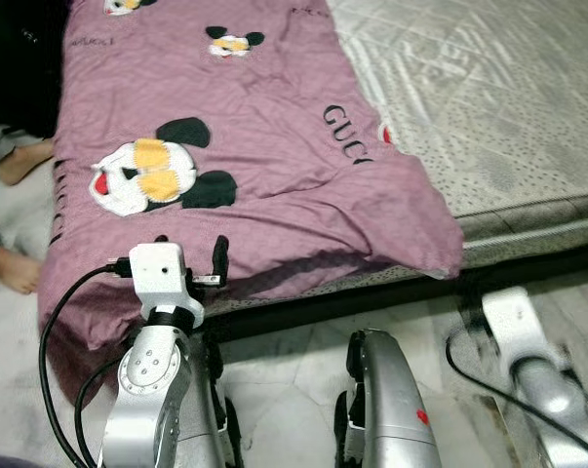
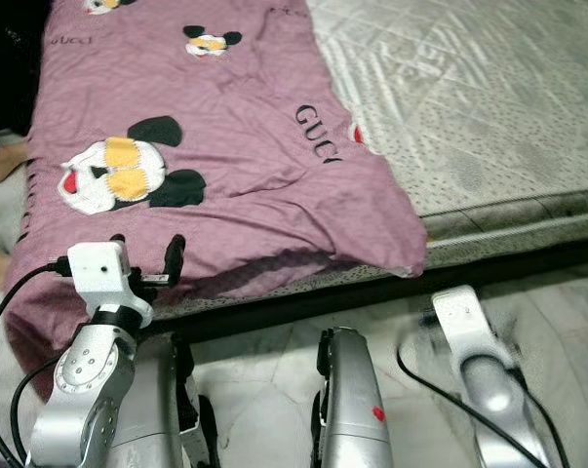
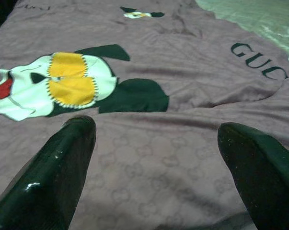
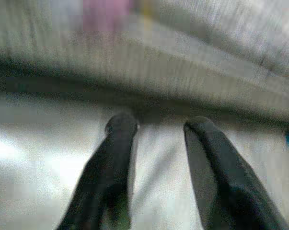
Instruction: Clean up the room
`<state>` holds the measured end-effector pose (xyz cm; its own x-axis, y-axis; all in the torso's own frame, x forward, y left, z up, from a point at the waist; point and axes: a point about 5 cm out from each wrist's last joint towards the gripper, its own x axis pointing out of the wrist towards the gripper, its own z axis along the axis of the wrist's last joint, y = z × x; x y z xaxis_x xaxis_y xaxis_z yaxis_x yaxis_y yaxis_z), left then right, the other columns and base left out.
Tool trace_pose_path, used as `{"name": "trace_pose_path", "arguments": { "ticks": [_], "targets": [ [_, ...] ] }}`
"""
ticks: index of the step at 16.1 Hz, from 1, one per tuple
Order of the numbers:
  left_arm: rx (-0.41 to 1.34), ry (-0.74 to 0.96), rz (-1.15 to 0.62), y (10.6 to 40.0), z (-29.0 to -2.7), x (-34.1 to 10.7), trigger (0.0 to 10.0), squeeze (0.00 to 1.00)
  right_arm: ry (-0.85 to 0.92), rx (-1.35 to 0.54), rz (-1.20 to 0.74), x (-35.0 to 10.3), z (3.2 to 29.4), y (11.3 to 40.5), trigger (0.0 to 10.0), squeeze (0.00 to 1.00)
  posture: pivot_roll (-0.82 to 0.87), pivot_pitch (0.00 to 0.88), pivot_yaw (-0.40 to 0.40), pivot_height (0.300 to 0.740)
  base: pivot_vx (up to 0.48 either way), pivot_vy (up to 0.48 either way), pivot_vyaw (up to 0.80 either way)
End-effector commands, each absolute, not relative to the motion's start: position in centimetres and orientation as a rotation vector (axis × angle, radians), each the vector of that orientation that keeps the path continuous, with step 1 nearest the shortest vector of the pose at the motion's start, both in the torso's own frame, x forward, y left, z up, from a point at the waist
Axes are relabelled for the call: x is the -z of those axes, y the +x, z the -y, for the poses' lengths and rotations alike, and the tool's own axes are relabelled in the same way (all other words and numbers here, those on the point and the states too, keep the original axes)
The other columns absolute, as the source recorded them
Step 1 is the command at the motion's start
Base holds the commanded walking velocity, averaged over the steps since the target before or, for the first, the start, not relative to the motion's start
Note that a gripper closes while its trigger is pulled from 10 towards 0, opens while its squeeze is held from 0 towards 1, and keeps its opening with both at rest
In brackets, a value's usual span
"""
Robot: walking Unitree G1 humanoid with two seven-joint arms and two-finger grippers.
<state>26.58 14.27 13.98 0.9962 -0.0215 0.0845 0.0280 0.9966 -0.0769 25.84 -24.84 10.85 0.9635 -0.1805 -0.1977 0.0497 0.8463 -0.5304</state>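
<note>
A mauve blanket (image 1: 264, 166) with cartoon mouse patches and black lettering lies over the left half of a mattress (image 1: 489, 97), its near edge hanging over the bed's side. My left gripper (image 1: 189, 255) is open at that near edge, its black fingers (image 3: 53, 177) spread just over the cloth below the big white and yellow patch (image 3: 58, 86). My right arm (image 1: 532, 366) is low at the right, blurred, over the floor beside the bed. My right gripper (image 4: 156, 136) is open, pointing at the dark gap under the bed.
A person's bare feet (image 1: 20, 161) rest on the floor left of the bed. The bed's dark base (image 1: 391, 292) runs across in front of me. Pale marble floor (image 1: 294, 370) lies between my legs and the bed. Black cables trail beside both arms.
</note>
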Motion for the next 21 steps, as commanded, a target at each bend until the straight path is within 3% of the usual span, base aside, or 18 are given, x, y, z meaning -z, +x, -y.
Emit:
{"name": "trace_pose_path", "arguments": {
  "ticks": [1,3,5,12,13,14,15,19,21],
  "targets": [
    [0.026,-0.085,0.060,26.4,-14.4,-13.4,10.0,0.00,-0.543,0.100,-0.129,-12.9,23.9,26.5,10.0,1.00,-0.03,0.258,0.000,0.552,0.000,0.000,0.00],
    [0.032,-0.086,0.066,26.5,-14.2,-13.5,10.0,0.00,-0.520,0.093,0.029,-16.2,22.2,28.8,10.0,1.00,-0.02,0.254,0.005,0.552,0.000,0.000,0.00],
    [0.025,-0.088,0.075,26.6,-14.3,-13.8,10.0,0.00,-0.337,-0.018,0.138,-17.9,17.9,31.3,10.0,1.00,0.00,0.250,0.000,0.552,0.000,0.000,0.00],
    [0.040,-0.095,0.082,25.8,-14.3,-14.1,10.0,0.00,-0.116,-0.160,-0.090,-13.2,6.8,36.0,10.0,1.00,0.07,0.252,-0.007,0.552,0.000,0.000,0.00],
    [0.020,-0.084,0.084,25.8,-14.9,-14.1,10.0,0.00,-0.110,-0.214,-0.182,-12.0,5.5,36.1,10.0,0.90,0.08,0.250,-0.014,0.552,0.000,0.000,0.00],
    [0.015,-0.084,0.086,25.7,-15.0,-14.1,10.0,0.00,-0.121,-0.222,-0.231,-11.2,5.4,36.0,10.0,0.90,0.09,0.249,-0.026,0.552,0.000,0.000,0.00],
    [0.005,-0.088,0.088,25.6,-15.0,-14.1,10.0,0.00,-0.080,-0.181,-0.364,-8.9,6.4,35.6,10.0,0.00,0.09,0.250,-0.032,0.552,0.000,0.000,0.00],
    [0.021,-0.089,0.065,25.0,-14.6,-13.7,10.0,0.00,0.019,-0.034,-0.615,-4.2,10.7,33.7,10.0,0.00,0.09,0.255,-0.025,0.552,0.000,0.000,0.00],
    [0.025,-0.086,0.058,25.2,-14.7,-13.6,10.0,0.00,0.270,0.093,-0.705,-3.3,13.1,33.2,10.0,0.00,0.08,0.254,-0.019,0.552,0.000,0.000,0.00]
  ]
}}
